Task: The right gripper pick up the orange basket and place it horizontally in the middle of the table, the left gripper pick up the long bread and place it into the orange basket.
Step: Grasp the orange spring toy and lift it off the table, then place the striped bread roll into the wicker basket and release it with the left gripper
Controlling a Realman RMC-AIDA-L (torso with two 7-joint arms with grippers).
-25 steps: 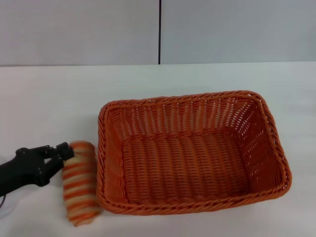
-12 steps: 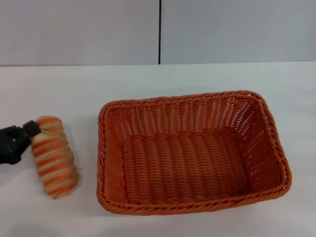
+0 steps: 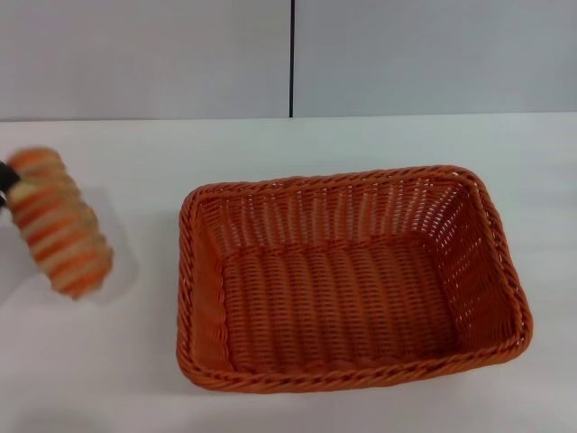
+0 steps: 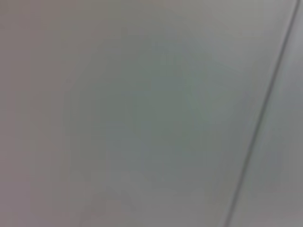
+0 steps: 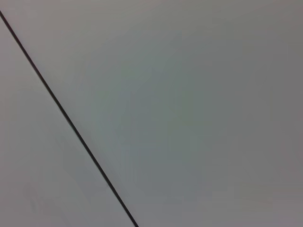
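The long bread (image 3: 59, 223), striped orange and cream, hangs tilted in the air at the far left of the head view, above the white table (image 3: 108, 361). My left gripper (image 3: 5, 179) shows only as a dark tip at the picture's left edge, shut on the bread's upper end. The orange basket (image 3: 347, 275) lies lengthwise across the middle of the table, empty, well to the right of the bread. My right gripper is out of view. Both wrist views show only grey wall.
A grey wall with a dark vertical seam (image 3: 291, 59) stands behind the table. Bare white tabletop lies between the bread and the basket and along the far side.
The left gripper has lifted the bread off the table and carried it up and to the left, away from the basket's side. The basket has not moved.
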